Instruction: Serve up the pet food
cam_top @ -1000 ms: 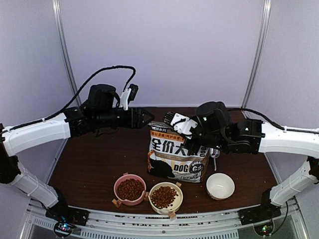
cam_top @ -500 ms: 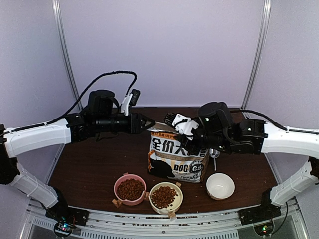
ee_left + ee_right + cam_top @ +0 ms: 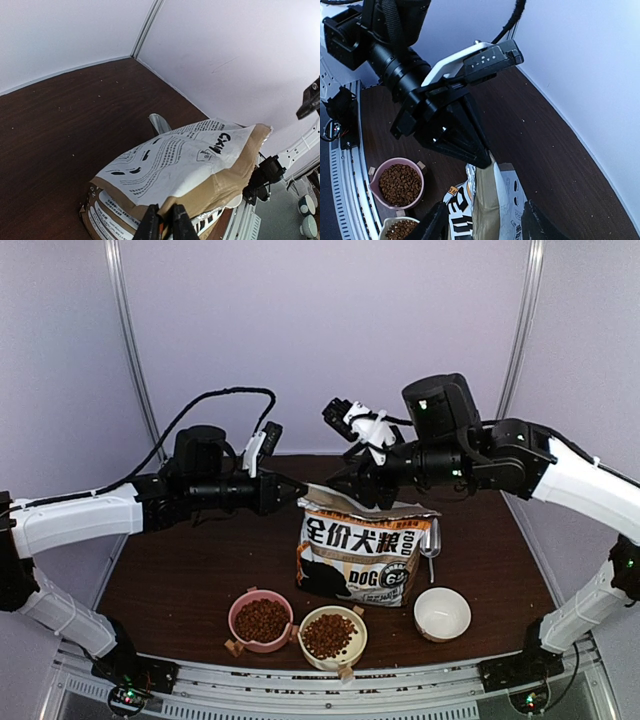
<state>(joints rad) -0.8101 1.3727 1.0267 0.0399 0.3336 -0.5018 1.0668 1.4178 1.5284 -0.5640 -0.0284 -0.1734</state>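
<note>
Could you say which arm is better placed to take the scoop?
Likely right: the right end effector hangs open above the dog food bag, near the metal scoop; the left end effector pinches it.

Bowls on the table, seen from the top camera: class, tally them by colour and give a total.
Pink bowl: 1
Cream bowl: 1
White bowl: 1
Total: 3
</note>
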